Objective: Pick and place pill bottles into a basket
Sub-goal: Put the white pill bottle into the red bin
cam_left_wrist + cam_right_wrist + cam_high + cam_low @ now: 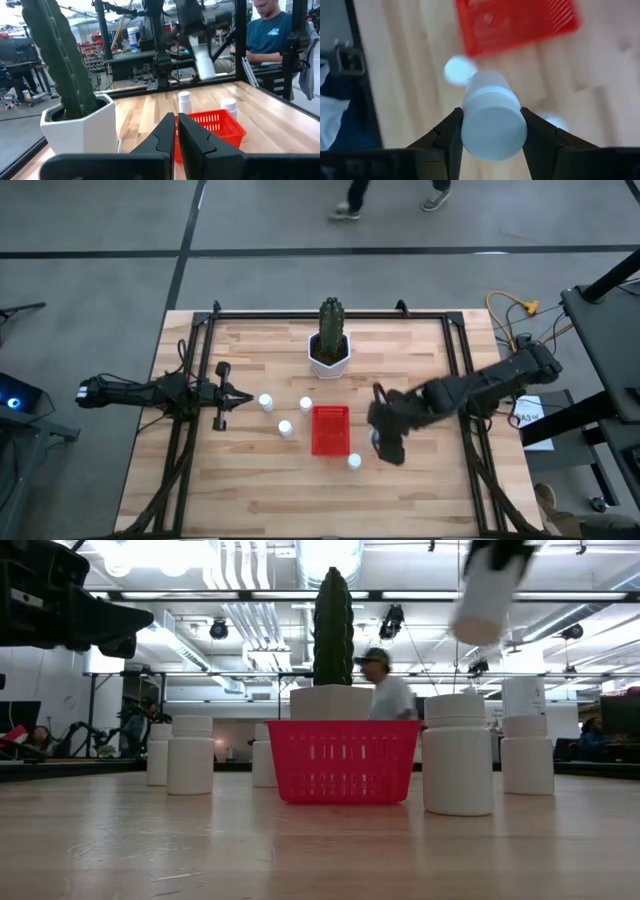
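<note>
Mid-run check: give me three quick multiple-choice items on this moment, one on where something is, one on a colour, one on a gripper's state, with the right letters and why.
1. Where is the cactus pot relative to the basket?
A. Toward the table's far edge from it
B. Inside it
C. Toward the near edge from it

2. What colour is the basket?
A. Blue
B. Red
C. White

3. What is the right gripper doing?
A. Hanging open and empty
B. Resting in the basket
C. Holding a pill bottle

Answers: 1 A, the high view shows the pot beyond the basket; 2 B, bright red in every view; 3 C, the right wrist view shows its fingers closed on either side of the white bottle, above the table.
</note>
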Available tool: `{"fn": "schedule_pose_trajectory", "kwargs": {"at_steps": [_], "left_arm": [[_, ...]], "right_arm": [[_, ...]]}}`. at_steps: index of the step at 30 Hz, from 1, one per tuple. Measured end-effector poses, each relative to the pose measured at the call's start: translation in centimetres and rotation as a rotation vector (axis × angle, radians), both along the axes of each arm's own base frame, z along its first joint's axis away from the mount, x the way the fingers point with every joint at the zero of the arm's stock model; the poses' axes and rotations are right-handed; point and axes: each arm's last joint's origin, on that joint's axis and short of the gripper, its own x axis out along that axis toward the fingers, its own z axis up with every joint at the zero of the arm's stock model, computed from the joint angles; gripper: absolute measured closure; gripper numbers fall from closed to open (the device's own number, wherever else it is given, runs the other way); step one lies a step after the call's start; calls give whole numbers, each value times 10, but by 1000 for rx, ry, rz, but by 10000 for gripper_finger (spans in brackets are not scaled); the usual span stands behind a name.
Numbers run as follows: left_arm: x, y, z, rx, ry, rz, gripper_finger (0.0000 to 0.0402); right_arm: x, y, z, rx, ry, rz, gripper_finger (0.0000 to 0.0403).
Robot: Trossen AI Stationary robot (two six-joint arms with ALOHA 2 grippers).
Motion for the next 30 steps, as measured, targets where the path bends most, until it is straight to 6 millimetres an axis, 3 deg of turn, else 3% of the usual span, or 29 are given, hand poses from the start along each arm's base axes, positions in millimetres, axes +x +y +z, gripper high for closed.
{"fn": "schedule_pose_trajectory", "kwargs": {"at_steps": [12,17,24,30], "left_arm": [[0,0,-1,1,9,0,398],[0,0,-1,1,9,0,398],[0,0,-1,0,11,0,398],[0,0,-1,0,9,0,398]], "right_arm": [[16,-70,11,14,-45,-21,258],[25,-77,16,1,-71,16,258],[58,-77,19,-6,-92,125,258],[80,-78,11,-24,-1,171,258]]}}
